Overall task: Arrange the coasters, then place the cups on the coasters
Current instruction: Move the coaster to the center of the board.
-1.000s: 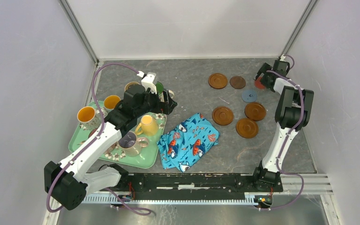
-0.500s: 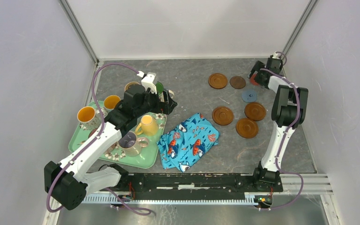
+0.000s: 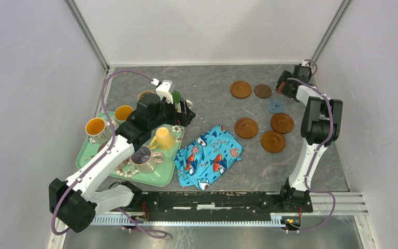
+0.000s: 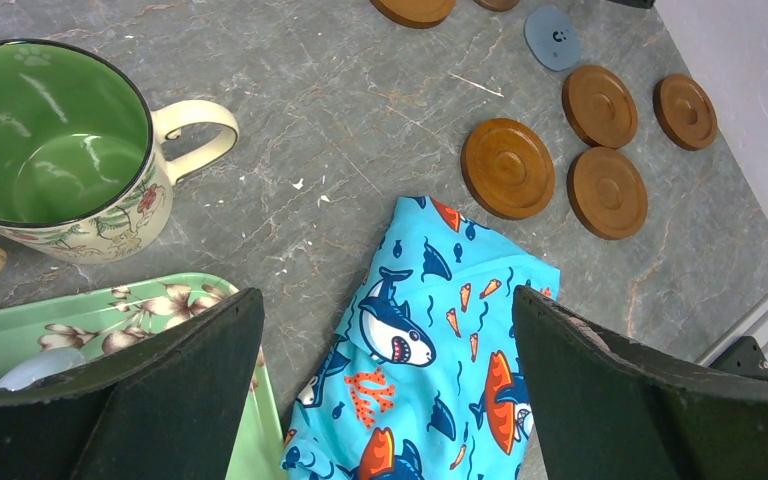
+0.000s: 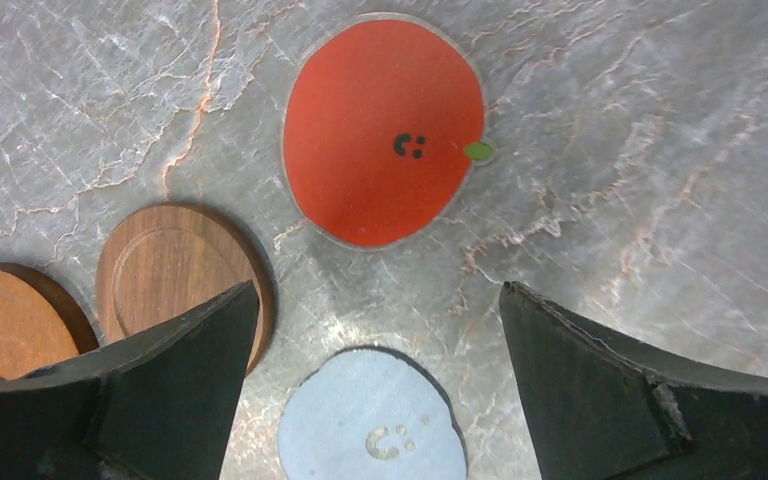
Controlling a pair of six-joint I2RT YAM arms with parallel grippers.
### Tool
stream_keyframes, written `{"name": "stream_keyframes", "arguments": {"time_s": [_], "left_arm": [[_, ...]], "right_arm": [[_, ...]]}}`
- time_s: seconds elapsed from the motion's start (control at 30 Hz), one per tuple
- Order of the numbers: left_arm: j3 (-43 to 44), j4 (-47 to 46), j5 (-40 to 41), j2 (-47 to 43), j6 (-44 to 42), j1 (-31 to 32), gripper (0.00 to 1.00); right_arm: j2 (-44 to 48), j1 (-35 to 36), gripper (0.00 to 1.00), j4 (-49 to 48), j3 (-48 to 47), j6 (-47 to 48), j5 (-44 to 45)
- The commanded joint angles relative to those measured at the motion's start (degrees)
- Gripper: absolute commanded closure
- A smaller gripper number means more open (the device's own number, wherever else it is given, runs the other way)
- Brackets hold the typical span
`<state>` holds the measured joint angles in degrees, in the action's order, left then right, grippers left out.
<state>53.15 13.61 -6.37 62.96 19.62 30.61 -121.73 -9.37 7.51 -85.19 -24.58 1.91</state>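
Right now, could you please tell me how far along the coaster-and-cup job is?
Nothing finished: the coasters lie scattered, none bearing mugs. In hand: the right gripper hangs open over the red coaster; the left gripper is open, empty. Left: arranging, then moving all mugs.

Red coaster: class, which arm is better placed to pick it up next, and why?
Right. The right gripper, open, hovers by the red coaster; the left gripper is across the table, beside the green-lined cup.
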Motion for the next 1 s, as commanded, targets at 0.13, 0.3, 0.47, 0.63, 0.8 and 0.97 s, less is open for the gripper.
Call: {"name": "stream_keyframes", "arguments": {"time_s": [0.13, 0.3, 0.47, 0.63, 0.8, 0.97], "left_arm": [[1.0, -0.9, -0.8, -0.2, -4.0, -0.3, 0.0], [0.9, -0.9, -0.9, -0.2, -3.8, -0.3, 0.0], [0.9, -1.1, -1.7, 0.0, -3.5, -0.2, 0.0], [0.8, -1.2, -2.1, -0.2, -3.3, -0.2, 0.0], [0.7, -1.2, -1.8, -0.4, -3.4, -0.2, 0.0], [0.7, -1.2, -1.9, -0.5, -3.3, -0.2, 0.0]], "right_arm": [[8.0, 3.6, 0.02, 5.0, 0.3, 5.6, 9.6], [13.7, 4.7, 0.02, 3.2, 8.0, 5.6, 10.1], [17.9, 5.3, 0.02, 1.4, 14.3, 5.8, 9.0], [15.7, 5.3, 0.02, 0.2, 13.5, 7.7, 6.4], [12.8, 4.6, 0.02, 0.2, 10.8, 7.9, 3.8], [11.5, 4.0, 0.02, 1.0, 10.2, 8.0, 2.4]]}}
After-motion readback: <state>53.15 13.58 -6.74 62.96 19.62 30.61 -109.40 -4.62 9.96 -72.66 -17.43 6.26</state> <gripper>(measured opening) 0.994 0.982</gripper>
